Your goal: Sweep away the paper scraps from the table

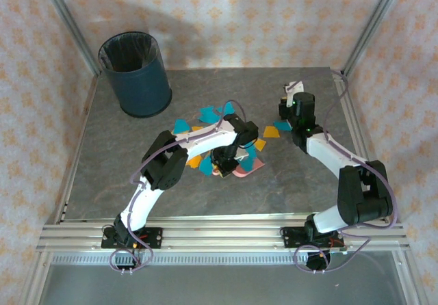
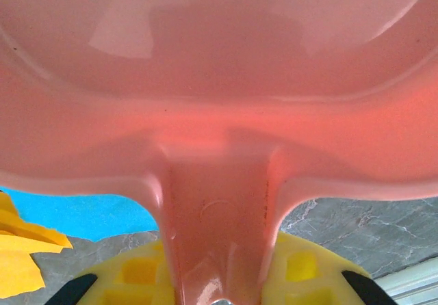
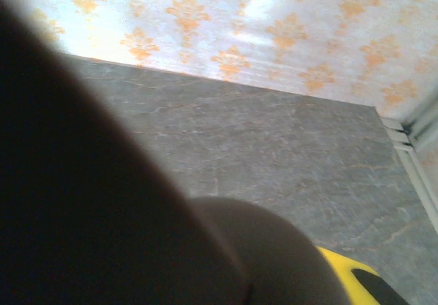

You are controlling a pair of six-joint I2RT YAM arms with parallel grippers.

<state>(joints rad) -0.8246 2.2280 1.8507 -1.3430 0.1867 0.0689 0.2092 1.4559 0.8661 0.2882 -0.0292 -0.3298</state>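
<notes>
The paper scraps [image 1: 181, 125] look feather-light and flimsy, better swept than pinched. The left gripper [image 2: 217, 288] clamps the pink dustpan [image 2: 219, 79] by its handle. Whether the right gripper [image 1: 294, 100] grips anything, I cannot tell.

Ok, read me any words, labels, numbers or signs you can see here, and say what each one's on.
No text here can be read.
On the pink dustpan: a faint round moulded mark on the handle, too faint to read.
On the dark blue bin: no label visible.
On the paper scraps: plain teal and orange, no print.
On the wallpaper: a repeating orange ornament, no lettering.
</notes>
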